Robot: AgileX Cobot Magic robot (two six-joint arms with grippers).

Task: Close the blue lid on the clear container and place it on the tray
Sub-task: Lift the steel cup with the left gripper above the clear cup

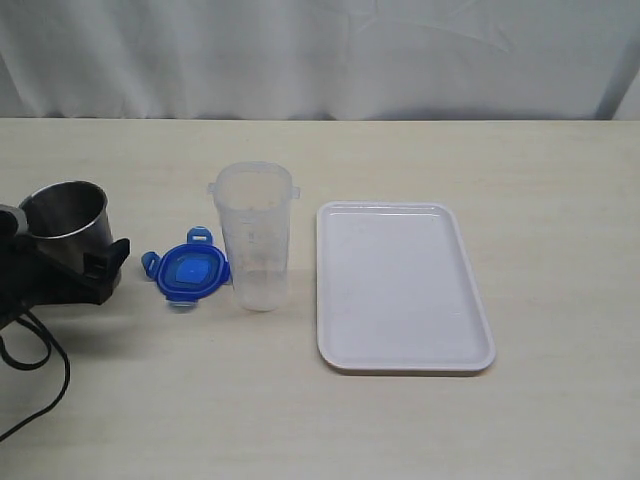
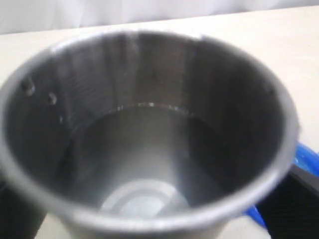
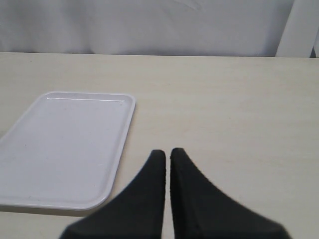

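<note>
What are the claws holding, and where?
The steel cup sits between jaws of the left gripper, low on its wall; grip cannot be told; right gripper shut, empty.

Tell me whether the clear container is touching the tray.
Apart. The exterior view shows bare table between the clear container and the tray.

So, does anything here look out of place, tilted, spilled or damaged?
One thing: a steel cup sits between the jaws of the left gripper, although the task does not need it; whether it is gripped, I cannot tell. The blue lid lies flat beside the upright clear container. Nothing looks spilled or damaged.
</note>
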